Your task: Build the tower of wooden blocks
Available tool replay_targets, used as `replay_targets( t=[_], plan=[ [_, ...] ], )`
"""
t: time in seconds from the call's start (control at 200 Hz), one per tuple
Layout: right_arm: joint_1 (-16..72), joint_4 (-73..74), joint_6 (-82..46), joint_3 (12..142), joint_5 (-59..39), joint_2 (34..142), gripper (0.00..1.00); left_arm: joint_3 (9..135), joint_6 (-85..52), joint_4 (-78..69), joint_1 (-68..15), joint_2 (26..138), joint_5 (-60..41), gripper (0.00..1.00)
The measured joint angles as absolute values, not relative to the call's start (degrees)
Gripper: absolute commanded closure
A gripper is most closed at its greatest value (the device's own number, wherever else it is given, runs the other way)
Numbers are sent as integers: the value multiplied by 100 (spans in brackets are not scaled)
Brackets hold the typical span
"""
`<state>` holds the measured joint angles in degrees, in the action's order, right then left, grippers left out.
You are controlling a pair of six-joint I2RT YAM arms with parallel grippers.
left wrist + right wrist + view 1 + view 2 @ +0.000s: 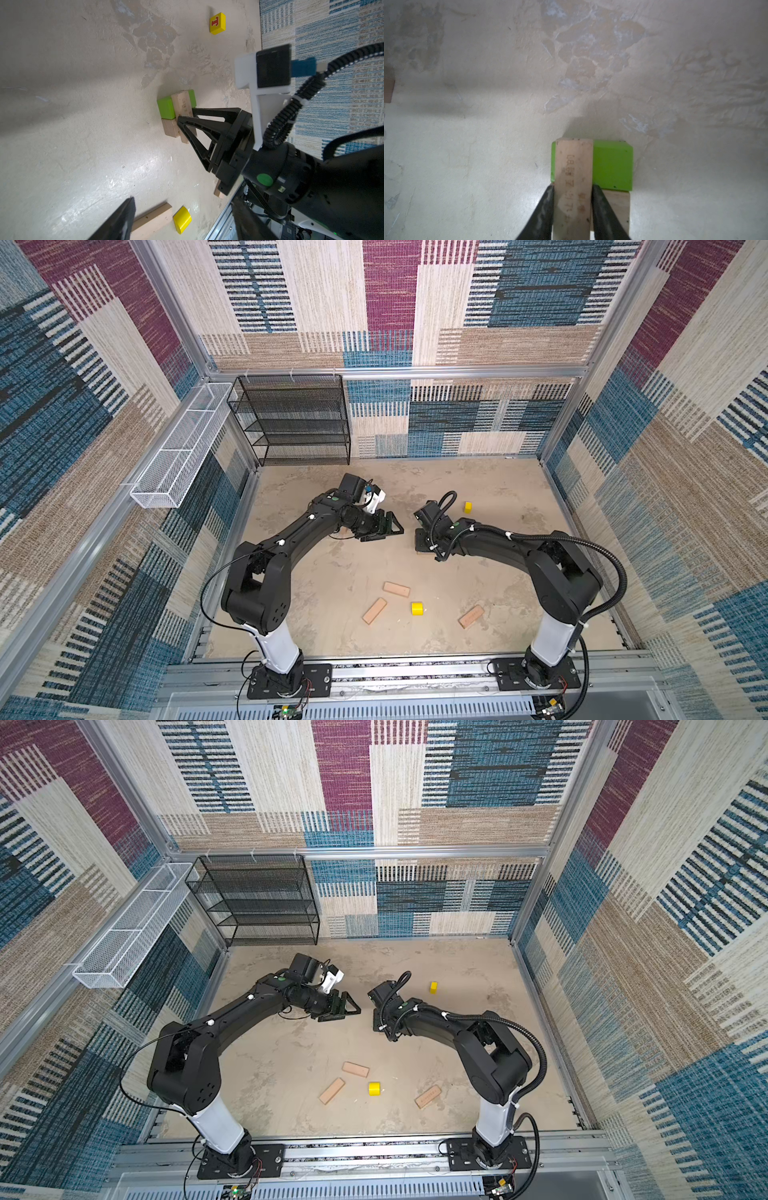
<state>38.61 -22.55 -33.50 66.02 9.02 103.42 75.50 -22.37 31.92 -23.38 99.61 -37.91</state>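
A tan plank (574, 166) fills the bottom of the right wrist view. The right end effector (573, 188) clenches it, with both black fingers pressed against its long sides. The plank lies flat across a green brick (612, 166) and a tan block (617, 205), which touch each other on the desk (332, 572). These three make up the tower (182, 101), two layers high, directly under the right end effector. In both top views that arm's wrist hides most of it.

The left end effector (392, 531) hovers released, fingers spread wide. It faces the right end effector across a gap and touches no block.

A yellow cube (217, 23) with a red T sits to the outer side of the right end effector, toward the back wall and well apart from it. Behind both end effectors, toward the arm bases, three loose planks (396, 589) lie flat on the desk with a yellow piece (417, 608) between them.

A white wire basket (178, 456), split by dividers, hangs on the side wall beyond the left end effector. A black mesh rack (299, 423) with several shelves stands against the back wall on that same side. Every block in view is outside both the basket and the rack.
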Motion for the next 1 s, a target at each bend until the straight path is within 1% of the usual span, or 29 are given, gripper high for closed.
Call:
replay_targets(
  t=[0.356,0.391,0.431,0.521,0.731,1.002],
  plan=[
    [3859,-2261,-3350,6624,897,10348,65,7548,-2237,3192,-2331,9942,-3806,21],
    [3859,-2261,-3350,6626,897,10348,67,7548,-2237,3192,-2329,9942,-3806,22],
    [3859,-2263,-3350,6626,895,10348,72,7548,-2237,3192,-2327,9942,-3806,21],
    [3859,-2263,-3332,6637,897,10348,74,7546,-2237,3192,-2327,9942,-3806,21],
    [3857,-2261,-3330,6643,895,10350,69,7544,-2239,3192,-2327,9937,-3809,22],
    [3857,-2324,-3330,6643,895,10350,65,7542,-2244,3192,-2327,9937,-3837,22]
  ],
)
